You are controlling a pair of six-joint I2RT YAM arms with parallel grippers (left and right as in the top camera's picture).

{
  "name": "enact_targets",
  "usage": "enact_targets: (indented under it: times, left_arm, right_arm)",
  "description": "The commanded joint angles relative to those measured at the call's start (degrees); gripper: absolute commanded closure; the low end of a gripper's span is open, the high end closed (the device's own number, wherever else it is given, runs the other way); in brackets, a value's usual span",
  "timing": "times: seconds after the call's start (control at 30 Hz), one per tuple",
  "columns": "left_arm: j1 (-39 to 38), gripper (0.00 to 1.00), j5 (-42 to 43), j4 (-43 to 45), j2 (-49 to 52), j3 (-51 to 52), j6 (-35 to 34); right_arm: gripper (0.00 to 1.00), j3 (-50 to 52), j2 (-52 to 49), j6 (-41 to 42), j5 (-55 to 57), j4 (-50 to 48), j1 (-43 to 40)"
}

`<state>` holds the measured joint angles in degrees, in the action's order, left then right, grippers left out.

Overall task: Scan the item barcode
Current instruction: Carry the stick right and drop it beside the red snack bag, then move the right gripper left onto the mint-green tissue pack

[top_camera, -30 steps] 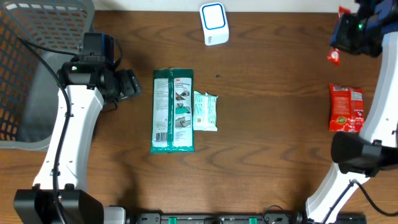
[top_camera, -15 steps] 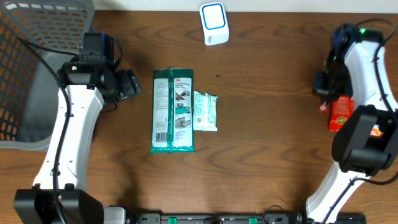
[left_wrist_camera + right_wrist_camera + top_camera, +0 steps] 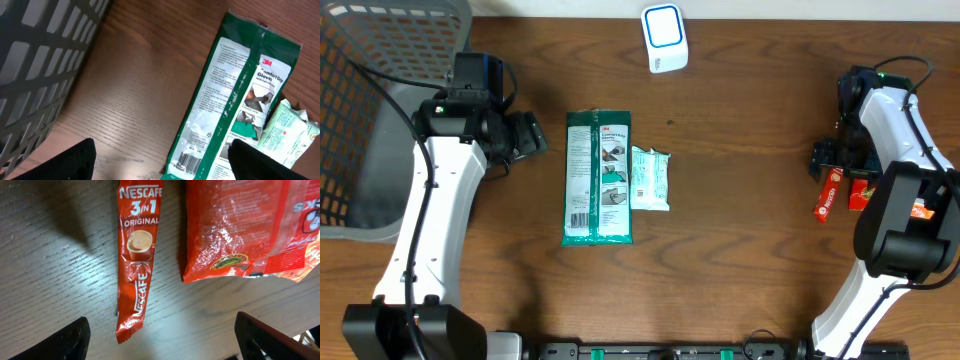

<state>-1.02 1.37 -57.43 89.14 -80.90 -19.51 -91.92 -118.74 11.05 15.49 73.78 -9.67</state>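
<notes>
Nescafé stick is seen lying flat on the table at the right side, just beside a red pouch and apart from it by a thin gap. The right gripper is held above the stick with its fingers spread wide and nothing between them; the stick is not held. The long axis of the stick runs near to far, with a small tilt, so it is crossed by the closing line of the jaws. In the wrist view the stick is placed closer to one finger than to the other, and it has just been released. The scanner stands at the far edge, well apart, far and to the left of the stick. The left gripper is also wide open and empty, near a green glove pack, so the right arm is judged much nearer to the stick.
</notes>
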Motion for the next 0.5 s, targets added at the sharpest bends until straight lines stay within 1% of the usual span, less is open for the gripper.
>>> enact_targets:
  times: [0.0, 0.07, 0.13, 0.17, 0.2, 0.27, 0.37, 0.47]
  left_arm:
    - [0.20, 0.14, -0.09, -0.20, 0.55, 0.44, -0.11]
    - [0.20, 0.14, -0.09, -0.20, 0.55, 0.42, -0.11]
    - [0.20, 0.14, -0.09, -0.20, 0.55, 0.44, -0.11]
    - [0.20, 0.14, -0.09, -0.20, 0.55, 0.44, -0.11]
    - [0.20, 0.14, -0.09, -0.20, 0.55, 0.44, -0.11]
    - [0.20, 0.14, -0.09, -0.20, 0.55, 0.44, -0.11]
    - [0.20, 0.14, -0.09, -0.20, 0.55, 0.44, -0.11]
    - [0.20, 0.14, -0.09, -0.20, 0.55, 0.42, -0.11]
  right_arm:
    - [0.12, -2.73, 0.09, -0.68, 0.81, 0.46, 0.00]
    - [0.12, -6.54, 0.09, -1.11, -2.75, 2.58, 0.20]
    - [0.12, -10.80, 0.09, -2.14, -10.43, 4.55, 0.55]
    - [0.13, -13.25, 0.09, -3.32, -16.76, 5.29, 0.83]
    - [0.13, -14.34, 0.09, -4.22, -20.74, 5.46, 1.07]
    - [0.14, -16.52, 0.11, -7.52, -33.94, 5.46, 1.97]
    - [0.15, -16.59, 0.11, -12.37, -47.78, 4.35, 4.37]
    - [0.15, -15.06, 0.11, -12.87, -49.00, 2.40, 8.35]
